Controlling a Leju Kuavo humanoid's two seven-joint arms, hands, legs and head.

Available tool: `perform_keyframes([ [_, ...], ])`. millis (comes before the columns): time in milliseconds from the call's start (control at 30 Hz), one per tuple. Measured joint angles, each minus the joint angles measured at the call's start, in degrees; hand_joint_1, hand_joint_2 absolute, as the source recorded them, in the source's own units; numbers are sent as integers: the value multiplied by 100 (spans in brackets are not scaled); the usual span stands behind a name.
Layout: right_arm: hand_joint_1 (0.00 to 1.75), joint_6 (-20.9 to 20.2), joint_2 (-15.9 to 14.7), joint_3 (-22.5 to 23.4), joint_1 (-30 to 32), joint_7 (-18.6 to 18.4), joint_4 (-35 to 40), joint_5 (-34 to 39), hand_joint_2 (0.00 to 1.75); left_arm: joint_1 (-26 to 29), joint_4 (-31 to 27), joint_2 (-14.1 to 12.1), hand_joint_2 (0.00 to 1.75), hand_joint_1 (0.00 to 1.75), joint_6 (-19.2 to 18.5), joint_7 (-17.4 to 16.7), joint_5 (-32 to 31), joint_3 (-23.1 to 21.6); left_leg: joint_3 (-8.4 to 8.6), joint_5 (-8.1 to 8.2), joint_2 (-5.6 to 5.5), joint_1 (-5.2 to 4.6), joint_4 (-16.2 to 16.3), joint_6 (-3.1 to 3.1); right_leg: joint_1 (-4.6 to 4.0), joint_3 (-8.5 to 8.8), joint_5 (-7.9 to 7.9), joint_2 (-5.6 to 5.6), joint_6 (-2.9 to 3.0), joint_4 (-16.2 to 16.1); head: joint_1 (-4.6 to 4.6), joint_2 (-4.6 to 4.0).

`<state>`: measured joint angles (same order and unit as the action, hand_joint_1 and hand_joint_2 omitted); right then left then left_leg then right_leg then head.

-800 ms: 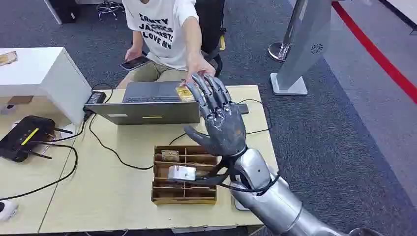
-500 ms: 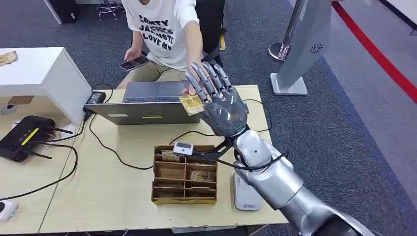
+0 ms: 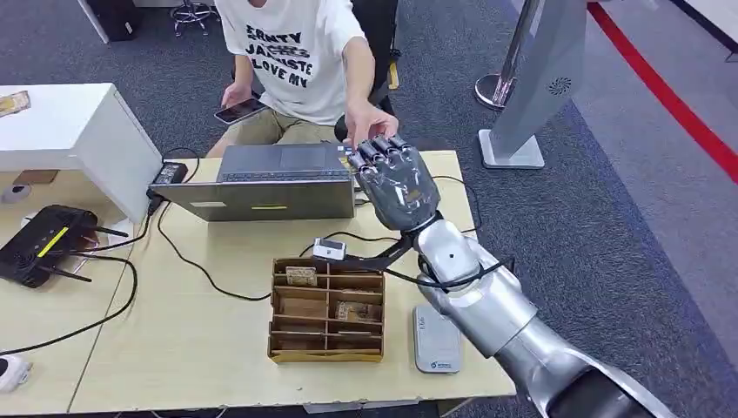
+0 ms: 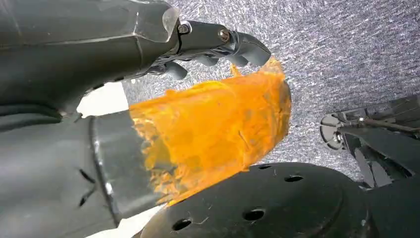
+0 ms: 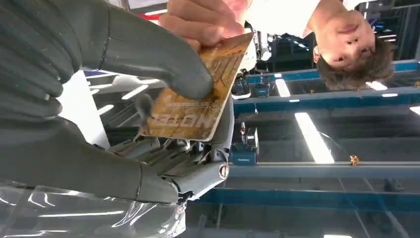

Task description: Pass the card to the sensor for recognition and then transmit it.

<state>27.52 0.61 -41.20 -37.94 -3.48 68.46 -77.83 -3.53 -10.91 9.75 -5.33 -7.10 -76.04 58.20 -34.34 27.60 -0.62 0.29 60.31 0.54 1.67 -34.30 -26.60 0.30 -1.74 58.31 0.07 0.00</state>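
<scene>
- While the right hand (image 3: pixel 396 187) pinches the gold card (image 5: pixel 198 94) above the laptop's (image 3: pixel 261 178) far corner, the person's hand (image 5: pixel 208 20) grips its other end.
- Loosen only once they pull.
- Left hand (image 4: pixel 99 99): open and empty.

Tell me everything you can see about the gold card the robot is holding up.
The gold card is a thin, flat rectangle with a yellowish printed face, worn and cracked-looking, bearing pale lettering too blurred to read. The right hand holds it raised above the far edge of the table, past the grey laptop. The hand's grey thumb presses on its face, with darker fingers behind. A person's hand grips its far end, so both hold it at once.
</scene>
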Motion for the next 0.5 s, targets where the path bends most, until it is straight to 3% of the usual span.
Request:
perform_keyframes([
  [500,175,-98,13,-136,203,127,-129,515,175,0,0,2,0,0,9,0,55,0,0,0,0,0,0,0,0,0,0,0,0,0,0,0],
])
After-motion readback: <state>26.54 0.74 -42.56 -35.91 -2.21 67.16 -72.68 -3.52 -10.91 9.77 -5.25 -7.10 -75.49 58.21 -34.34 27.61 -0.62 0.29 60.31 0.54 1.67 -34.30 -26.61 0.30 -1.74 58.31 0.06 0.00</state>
